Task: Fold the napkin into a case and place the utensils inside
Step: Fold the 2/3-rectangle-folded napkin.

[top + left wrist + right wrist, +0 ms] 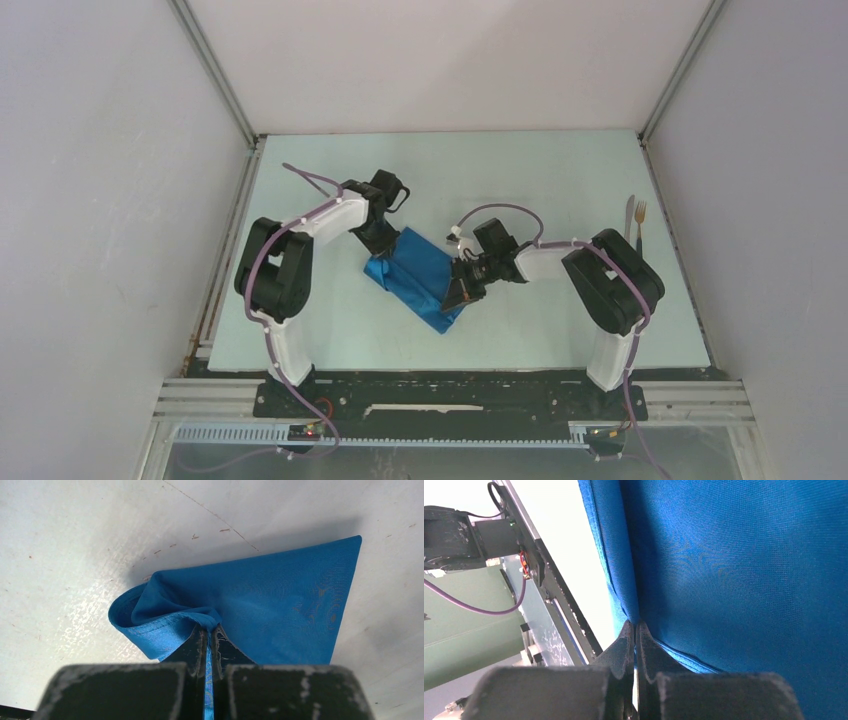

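The bright blue napkin (420, 275) lies partly folded in the middle of the table, between both arms. My left gripper (385, 243) is shut on its far left edge; in the left wrist view the cloth (260, 600) runs between the closed fingers (199, 647) and curls up beside them. My right gripper (462, 288) is shut on the napkin's near right edge; in the right wrist view the cloth (734, 570) fills the frame above the closed fingertips (626, 645). The silvery knife (630, 216) and the dark-handled fork (640, 224) lie side by side at the far right.
The pale table (540, 180) is bounded by white walls and a metal frame (215, 75). The right arm's base (610, 300) stands at the near edge, on the right. A black rail (450, 395) runs along the near edge.
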You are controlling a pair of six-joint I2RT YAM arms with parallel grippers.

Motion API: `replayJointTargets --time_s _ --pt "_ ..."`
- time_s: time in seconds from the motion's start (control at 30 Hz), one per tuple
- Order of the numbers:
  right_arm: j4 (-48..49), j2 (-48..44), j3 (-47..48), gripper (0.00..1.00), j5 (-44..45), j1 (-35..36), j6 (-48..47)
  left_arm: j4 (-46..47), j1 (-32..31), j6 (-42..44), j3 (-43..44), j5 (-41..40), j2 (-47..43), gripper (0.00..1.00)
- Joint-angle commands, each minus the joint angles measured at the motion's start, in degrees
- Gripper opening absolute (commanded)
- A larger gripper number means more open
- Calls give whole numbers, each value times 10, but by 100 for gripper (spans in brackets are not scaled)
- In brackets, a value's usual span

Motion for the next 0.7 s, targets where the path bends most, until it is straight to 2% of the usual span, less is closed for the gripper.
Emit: replayJointTargets --time_s 0.0,0.67 --pt "-66 2 11 0 -3 -4 -33 37 10 3 7 -42 3 0" --pt "-95 10 48 5 15 -21 -41 71 33 0 -20 -23 1 0"
